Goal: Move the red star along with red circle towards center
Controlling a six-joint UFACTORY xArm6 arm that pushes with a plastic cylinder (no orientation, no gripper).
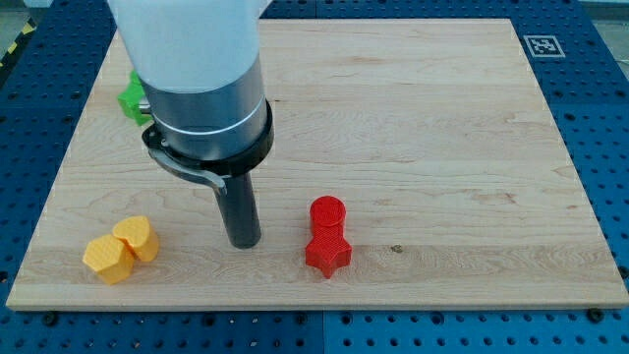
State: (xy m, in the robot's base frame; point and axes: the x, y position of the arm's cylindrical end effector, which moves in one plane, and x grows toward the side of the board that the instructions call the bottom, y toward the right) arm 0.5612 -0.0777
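The red circle (327, 213) and the red star (327, 252) sit touching each other near the view's bottom, a little right of the middle, the circle just above the star. My tip (245, 242) rests on the board to the left of both red blocks, about level with the star, with a clear gap between them.
Two yellow blocks (121, 248) lie touching at the view's bottom left. A green block (132, 97) shows at the upper left, mostly hidden behind the arm's body. The wooden board (442, 128) lies on a blue perforated table, with a marker tag (541, 45) at its top right corner.
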